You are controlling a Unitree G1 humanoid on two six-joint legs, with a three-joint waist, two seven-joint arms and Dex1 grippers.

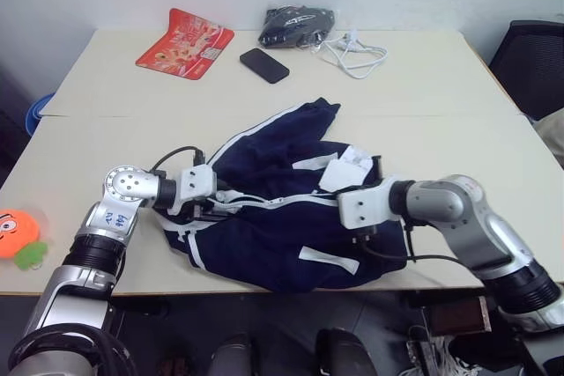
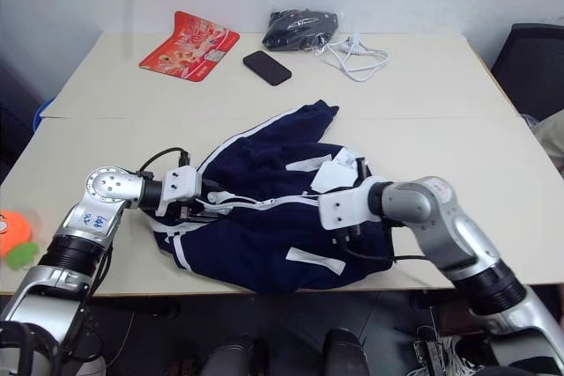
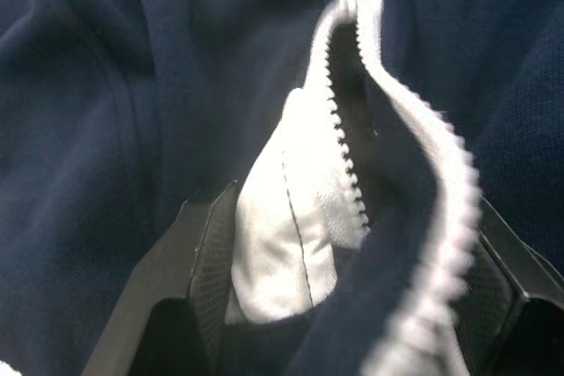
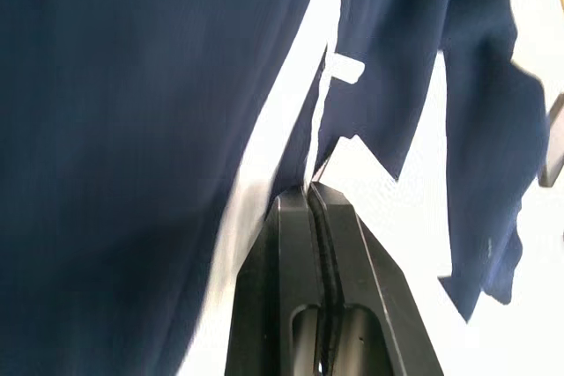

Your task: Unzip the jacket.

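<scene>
In the head views, the jacket lies crumpled on the near part of the beige table, close to its front edge, with its white zipper running across the middle. The left gripper is at the left end of the jacket and the right gripper is at the white tags near the middle. Well apart, at the far side of the table, there are a red packet, a black phone, a black bundle in clear plastic and a white cable. An orange toy is at the left edge. In the left wrist view, the two black fingers stand wide apart, and a fold of the jacket with the opened zipper teeth and a white lining sits between them. In the right wrist view, the fingers are pressed fully together, pinching something thin and white at the tips; I cannot tell exactly what it is.
</scene>
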